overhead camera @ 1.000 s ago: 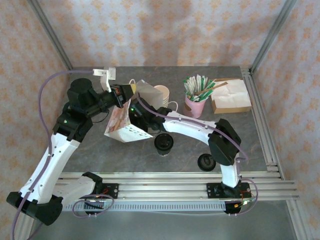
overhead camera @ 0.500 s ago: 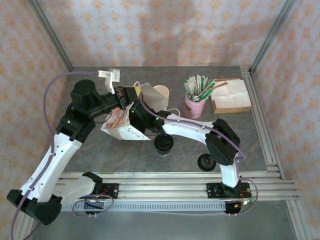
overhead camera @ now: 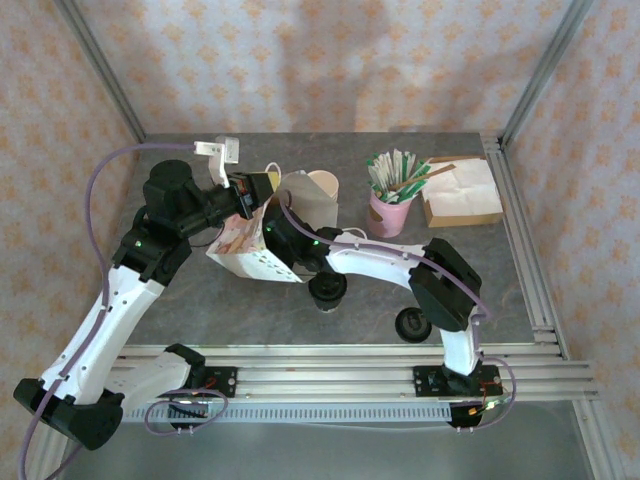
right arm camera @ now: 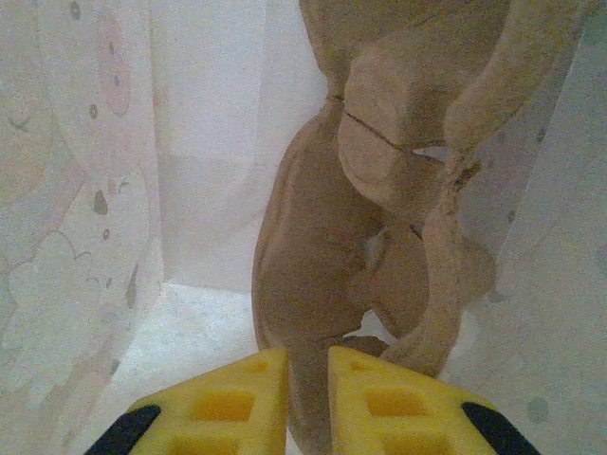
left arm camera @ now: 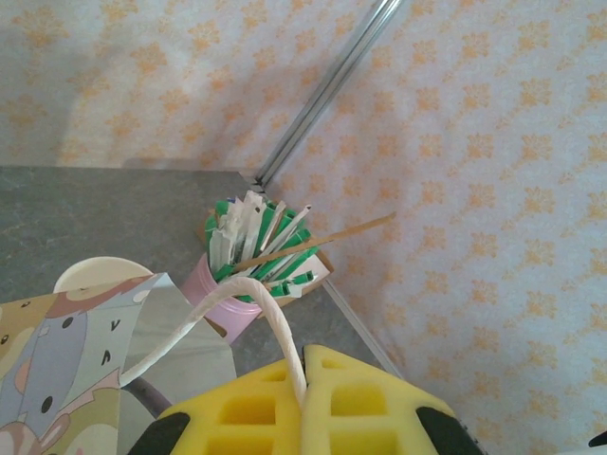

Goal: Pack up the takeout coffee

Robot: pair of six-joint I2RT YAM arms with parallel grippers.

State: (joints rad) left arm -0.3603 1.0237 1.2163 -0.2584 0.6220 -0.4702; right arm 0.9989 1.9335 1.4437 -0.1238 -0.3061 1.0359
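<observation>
Coffee cup [overhead camera: 328,288] stands upright, axis vertical; left jaws clamp bag handle [left arm camera: 256,289], right jaws pinch brown pulp cup carrier.

Centre, tilted: paper bag [overhead camera: 250,258]. Inside bag: brown pulp cup carrier. Just right of bag, nearer front: takeout coffee [overhead camera: 328,288]. Further right, nearer front again: loose lid [overhead camera: 413,324]. Behind bag: cup stack [overhead camera: 325,187]. Right of stack: stirrer holder [overhead camera: 390,213]. Far right corner: napkin tray [overhead camera: 462,195].
</observation>
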